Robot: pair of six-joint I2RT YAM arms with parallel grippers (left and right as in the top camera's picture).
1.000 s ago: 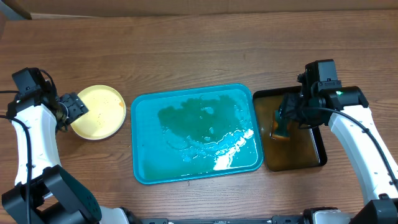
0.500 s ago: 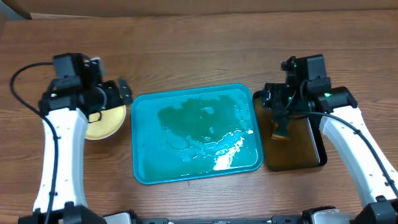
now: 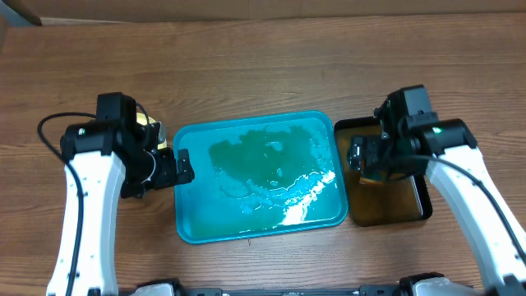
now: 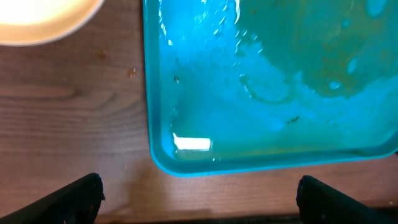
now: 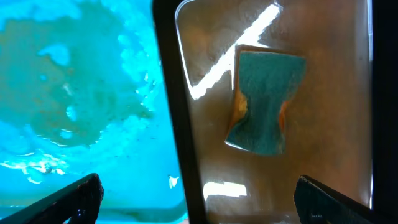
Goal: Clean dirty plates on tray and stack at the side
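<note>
The turquoise tray lies mid-table, wet and holding no plates. It also shows in the left wrist view and the right wrist view. The plates are at the tray's left, mostly hidden under my left arm; only a pale sliver shows from above, and a cream rim shows in the left wrist view. My left gripper is open and empty over the tray's left edge. My right gripper is open and empty over the black tray's left rim.
A black tray of brownish water stands right of the turquoise tray, almost touching it. A blue-green sponge lies in that water. The wooden table stretches behind both trays.
My left arm has swung right from the plates to the turquoise tray's left edge. My right gripper has opened wider near the sponge, which stays in the black tray.
</note>
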